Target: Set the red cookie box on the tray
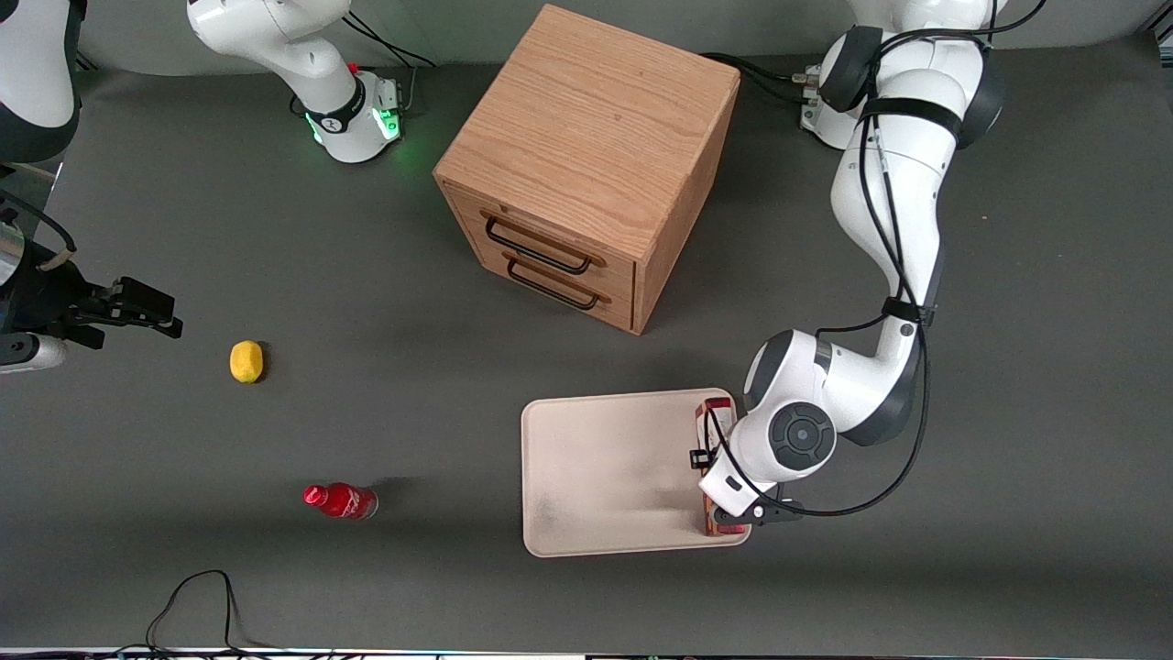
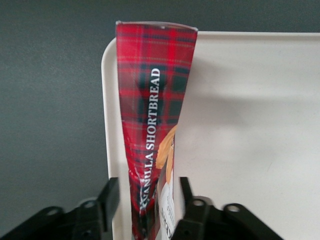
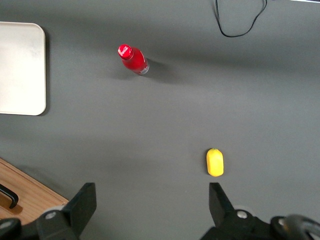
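Observation:
The red cookie box [image 1: 713,420] [image 2: 152,105], a tartan carton marked shortbread, stands on its thin edge on the cream-white tray [image 1: 600,472] [image 2: 250,130], along the rim nearest the working arm's end of the table. My left gripper [image 1: 707,469] [image 2: 147,186] straddles the box from above. It is open, and a small gap shows between each black finger [image 2: 110,196] and the carton's sides. In the front view the wrist hides most of the box; only its two narrow ends show. The tray [image 3: 20,70] also appears in the right wrist view.
A wooden two-drawer cabinet [image 1: 586,165] stands farther from the front camera than the tray. A small red bottle [image 1: 341,500] [image 3: 133,59] and a yellow lemon [image 1: 246,360] [image 3: 215,162] lie toward the parked arm's end. A black cable [image 1: 197,596] loops near the table's front edge.

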Available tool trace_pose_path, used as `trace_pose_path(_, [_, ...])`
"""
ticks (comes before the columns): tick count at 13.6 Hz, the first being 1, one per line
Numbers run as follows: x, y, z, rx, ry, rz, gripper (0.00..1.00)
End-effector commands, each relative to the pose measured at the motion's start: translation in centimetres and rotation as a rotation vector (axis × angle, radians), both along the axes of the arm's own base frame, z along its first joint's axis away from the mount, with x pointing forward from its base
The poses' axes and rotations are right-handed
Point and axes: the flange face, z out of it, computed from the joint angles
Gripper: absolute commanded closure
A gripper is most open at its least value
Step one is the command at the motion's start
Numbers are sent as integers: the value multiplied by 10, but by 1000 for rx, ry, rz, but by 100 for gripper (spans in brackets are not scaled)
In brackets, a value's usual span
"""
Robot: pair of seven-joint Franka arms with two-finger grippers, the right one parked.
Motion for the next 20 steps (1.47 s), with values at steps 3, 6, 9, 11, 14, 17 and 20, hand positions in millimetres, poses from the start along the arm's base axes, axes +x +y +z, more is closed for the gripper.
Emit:
trace_pose_path(3, [-2,1,2,12,-13,-13,0])
trace_pose_path(6, [0,3,7,12,-20,-17,0])
trace_pose_path(9, [1,11,45,16,-28,-8,0])
trace_pose_path(11, [-12,20,82,47,28,-20,0])
trace_pose_path(14, [-21,60,142,69,82,-41,0])
trace_pose_path(17, [-47,100,179,77,81,-50,0])
trace_pose_path(20, [-70,159,201,84,90,-47,0])
